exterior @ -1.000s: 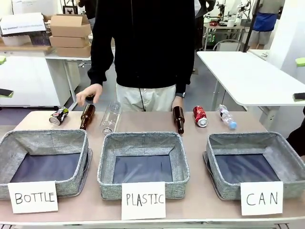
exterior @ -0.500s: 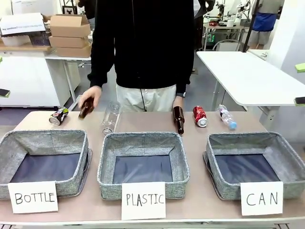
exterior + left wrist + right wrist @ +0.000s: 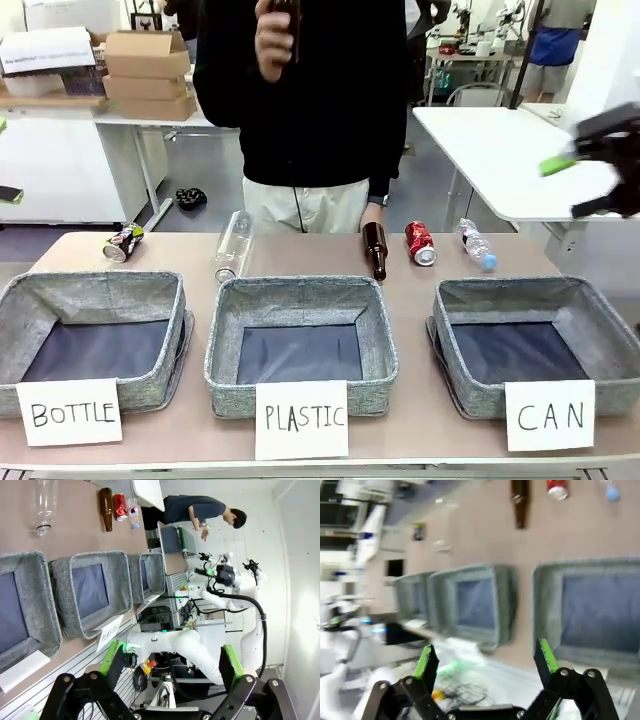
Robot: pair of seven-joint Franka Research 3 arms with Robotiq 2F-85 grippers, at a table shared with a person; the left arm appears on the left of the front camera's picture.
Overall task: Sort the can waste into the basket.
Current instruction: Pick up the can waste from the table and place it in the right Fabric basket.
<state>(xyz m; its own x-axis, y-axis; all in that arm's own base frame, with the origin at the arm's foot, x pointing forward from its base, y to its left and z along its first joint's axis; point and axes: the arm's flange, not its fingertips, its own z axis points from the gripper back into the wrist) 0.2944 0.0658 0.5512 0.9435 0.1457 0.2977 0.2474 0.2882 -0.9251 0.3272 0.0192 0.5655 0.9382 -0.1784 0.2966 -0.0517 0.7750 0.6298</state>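
**Right arm enters as the person lifts a bottle away; both cans still lie on the table**

Within the last second the person's hand has raised the brown bottle from the far left of the table to chest height. The right gripper has swung, motion-blurred, into the air above the table's right edge. From its own wrist, the right gripper shows its fingers spread with nothing between them. The left gripper is likewise spread and empty, well clear of the table.

The can waste has not moved. The red can lies by the far edge, right of centre, between a second brown bottle and a small plastic bottle. The crushed can lies at the far left corner. The basket, behind its "CAN" sign at the near right corner, holds nothing.

We judge that sorting has not begun, and that the right arm, the nearer to the red can, is starting its approach.
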